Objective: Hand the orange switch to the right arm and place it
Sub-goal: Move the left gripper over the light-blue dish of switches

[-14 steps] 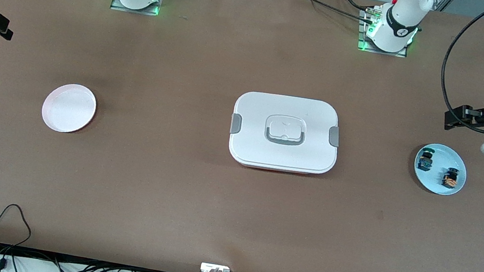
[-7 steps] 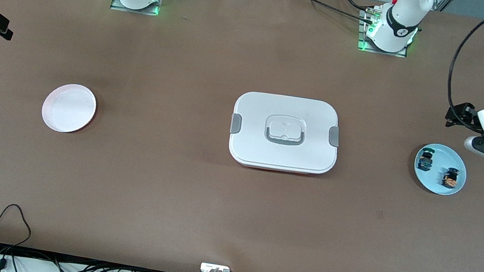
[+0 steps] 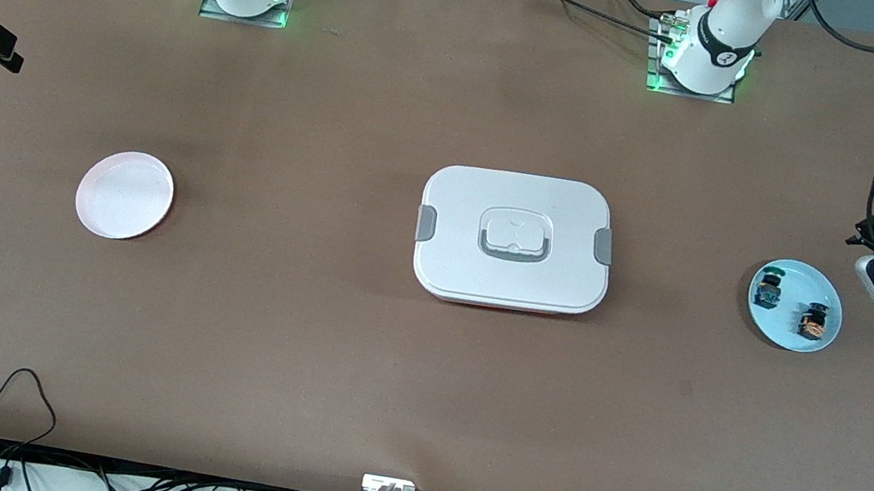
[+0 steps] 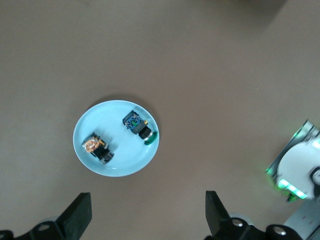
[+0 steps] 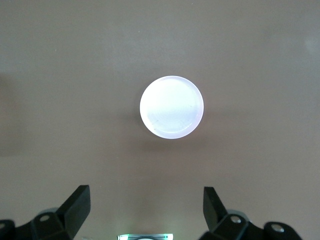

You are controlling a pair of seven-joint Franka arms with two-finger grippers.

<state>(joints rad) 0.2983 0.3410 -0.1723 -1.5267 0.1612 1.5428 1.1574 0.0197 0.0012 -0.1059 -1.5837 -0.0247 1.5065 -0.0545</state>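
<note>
Starting out, by the look of it: nothing picked up yet, so grab, hand-over and placing are all to do.

Nearest the front camera, low in the frame, the surface is bare brown. At mid-height, toward the left arm's end, sits a blue plate. The orange switch lies on it, on the part of the plate nearer the camera. A blue-green switch lies beside it on the same plate, a bit farther off, not touching.

The left tool hangs over the surface just beside that plate, fingers spread wide, holding nothing. Frame centre: a white lidded box, closed. Toward the right arm's end: a pale empty plate, prob. the drop spot.

The right tool waits at that frame edge, higher up, fingers also spread and empty, its camera looking down on the pale plate.

Count:
- Switches: 2 (1 orange, 1 blue-green).
- Plates: 2.
- Box: 1.
- Arms: 2, bases along the frame's top.
</note>
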